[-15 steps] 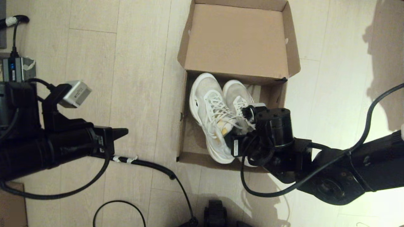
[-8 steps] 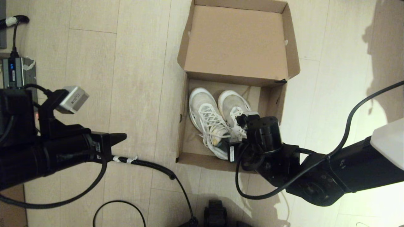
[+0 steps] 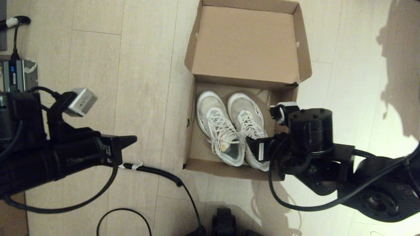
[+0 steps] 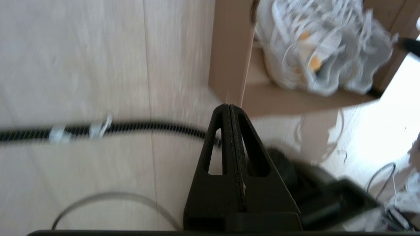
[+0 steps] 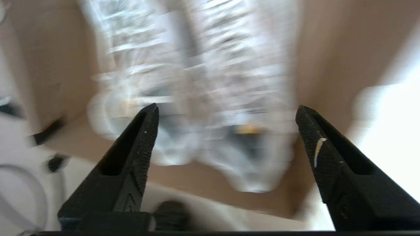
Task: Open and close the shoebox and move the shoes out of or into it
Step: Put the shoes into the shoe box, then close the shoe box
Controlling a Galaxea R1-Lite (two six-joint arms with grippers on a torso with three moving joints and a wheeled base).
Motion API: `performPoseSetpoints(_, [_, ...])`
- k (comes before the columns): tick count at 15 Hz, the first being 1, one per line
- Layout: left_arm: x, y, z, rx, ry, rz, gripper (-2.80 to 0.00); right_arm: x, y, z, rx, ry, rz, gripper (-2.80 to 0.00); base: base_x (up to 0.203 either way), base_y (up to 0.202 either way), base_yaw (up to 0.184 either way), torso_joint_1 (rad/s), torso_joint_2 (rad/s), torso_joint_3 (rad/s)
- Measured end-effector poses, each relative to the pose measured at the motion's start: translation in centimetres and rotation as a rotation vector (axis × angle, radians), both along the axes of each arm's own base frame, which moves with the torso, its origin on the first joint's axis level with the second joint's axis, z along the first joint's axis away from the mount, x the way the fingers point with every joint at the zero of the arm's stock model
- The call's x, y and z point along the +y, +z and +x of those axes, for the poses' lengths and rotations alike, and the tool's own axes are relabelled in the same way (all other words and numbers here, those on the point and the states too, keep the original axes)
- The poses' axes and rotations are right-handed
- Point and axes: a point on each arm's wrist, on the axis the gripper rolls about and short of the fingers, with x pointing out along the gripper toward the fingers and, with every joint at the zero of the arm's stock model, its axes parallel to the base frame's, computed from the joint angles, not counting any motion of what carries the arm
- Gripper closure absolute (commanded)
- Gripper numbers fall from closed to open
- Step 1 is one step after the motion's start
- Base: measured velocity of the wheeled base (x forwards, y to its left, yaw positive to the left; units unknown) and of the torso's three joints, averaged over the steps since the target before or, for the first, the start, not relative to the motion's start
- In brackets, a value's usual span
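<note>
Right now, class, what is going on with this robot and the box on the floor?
Both shoes lie side by side in the open shoebox, its lid folded back. The right gripper hangs at the box's near right corner with its fingers spread wide and holding nothing. The left gripper is parked off to the box's left above the floor, fingers shut and empty. Closing the lid is not yet done.

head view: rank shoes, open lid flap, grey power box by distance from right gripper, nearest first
1. shoes: in the shoebox, just left of the right gripper.
2. lid flap: folded back beyond the shoes.
3. grey power box: far left floor edge.
</note>
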Motion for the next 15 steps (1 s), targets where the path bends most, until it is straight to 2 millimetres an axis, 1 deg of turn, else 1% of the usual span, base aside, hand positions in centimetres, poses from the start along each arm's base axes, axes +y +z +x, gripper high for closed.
performPoseSetpoints(1, [-0.4,-0.1,0.9,-0.019,-0.004,-0.004,0.0,-1.4,0.7,-0.1,-0.019,-0.029,-0.021,-2.8,0.0,0.0,0.0,0.0,0.0,0.0])
performPoseSetpoints(2, [-0.9,-0.3,2.1,-0.044,-0.008,-0.008,0.0,-2.8,1.5,-0.3,-0.036,-0.058,-0.046,0.0,0.0,0.0,0.0,0.0,0.0,0.0])
performPoseSetpoints(3, [-1.4,-0.3,3.6,-0.075,-0.008,-0.014,0.0,-4.0,2.2,-0.4,-0.044,-0.086,-0.07,0.0,0.0,0.0,0.0,0.0,0.0,0.0])
performPoseSetpoints(5, [-2.3,-0.1,6.4,-0.127,-0.004,-0.028,0.0,-6.1,2.7,-0.7,-0.018,-0.142,-0.113,0.0,0.0,0.0,0.0,0.0,0.0,0.0])
performPoseSetpoints(7, [-2.9,-0.2,9.1,-0.173,0.017,-0.042,0.0,-7.6,2.8,-0.2,-0.017,-0.201,-0.105,0.0,0.0,0.0,0.0,0.0,0.0,0.0])
performPoseSetpoints(10, [-3.8,-0.3,12.8,-0.295,0.036,-0.08,0.0,-9.2,3.3,2.6,-0.065,-0.289,-0.071,0.0,0.0,0.0,0.0,0.0,0.0,0.0])
performPoseSetpoints(13, [-4.9,-0.1,16.2,-0.399,0.093,-0.111,0.0,-10.4,3.8,6.5,-0.133,-0.371,-0.033,0.0,0.0,0.0,0.0,0.0,0.0,0.0])
performPoseSetpoints(15, [-5.7,-0.3,18.0,-0.441,0.125,-0.127,0.0,-11.9,3.6,9.3,-0.15,-0.427,-0.015,0.0,0.0,0.0,0.0,0.0,0.0,0.0])
